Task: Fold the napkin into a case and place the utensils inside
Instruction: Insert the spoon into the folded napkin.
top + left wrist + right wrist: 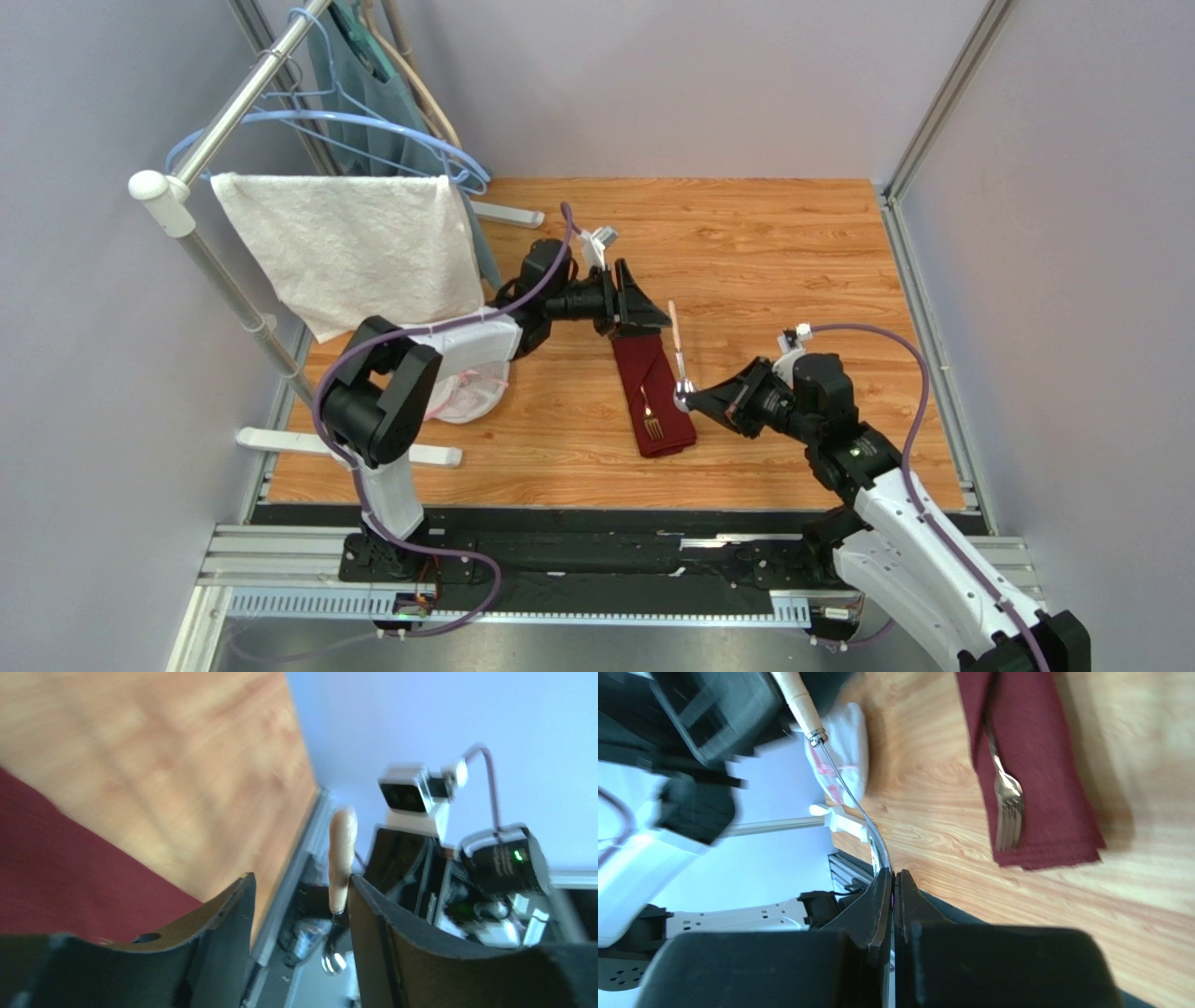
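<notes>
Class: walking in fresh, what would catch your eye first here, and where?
A silver spoon with a tan handle is pinched at its bowl end by the shut right gripper, just right of the folded dark maroon cloth napkin at mid-table. A small silver fork lies on that napkin, with the open left gripper at its far end. A white textured towel hangs over the rack at left.

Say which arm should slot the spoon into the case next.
Right: the right gripper is shut on the spoon, beside the case. The left gripper is open and empty at the case's far end.
</notes>
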Motion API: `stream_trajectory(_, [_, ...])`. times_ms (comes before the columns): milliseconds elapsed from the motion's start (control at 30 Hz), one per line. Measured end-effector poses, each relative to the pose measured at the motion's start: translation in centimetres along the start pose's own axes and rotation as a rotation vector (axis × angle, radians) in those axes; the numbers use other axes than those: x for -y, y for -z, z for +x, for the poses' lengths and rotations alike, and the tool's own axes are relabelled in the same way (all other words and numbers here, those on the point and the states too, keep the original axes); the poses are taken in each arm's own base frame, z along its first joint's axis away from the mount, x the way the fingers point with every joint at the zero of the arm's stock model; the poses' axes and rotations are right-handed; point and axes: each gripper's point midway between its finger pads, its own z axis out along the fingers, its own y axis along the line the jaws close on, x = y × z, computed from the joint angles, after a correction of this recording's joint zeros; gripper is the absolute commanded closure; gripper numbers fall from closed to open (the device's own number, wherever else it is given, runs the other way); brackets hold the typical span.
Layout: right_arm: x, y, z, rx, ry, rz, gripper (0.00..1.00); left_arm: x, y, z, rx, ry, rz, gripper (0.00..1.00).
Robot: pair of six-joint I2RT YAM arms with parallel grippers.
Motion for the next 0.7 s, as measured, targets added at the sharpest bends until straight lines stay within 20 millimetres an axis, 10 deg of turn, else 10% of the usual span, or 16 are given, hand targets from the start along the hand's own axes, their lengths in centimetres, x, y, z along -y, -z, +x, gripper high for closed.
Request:
stream_trajectory(133, [2.3, 0.8, 1.4, -0.027, -0.030, 0.057, 1.00, -0.7, 0.6, -4.5, 0.069, -0.108, -0.172, 0.90])
stream_trajectory(333, [6.5, 0.8, 3.9, -0.116, -0.091, 0.172, 1.00, -1.5, 0.2, -8.6, 0.066, -0.214, -0.306, 0.98])
stream_trajectory(700, [10.0, -0.8, 5.7, -0.250, -0.152, 0.313, 1.00, -14.4, -0.9, -3.8, -0.152, -0.076, -0.541, 1.00])
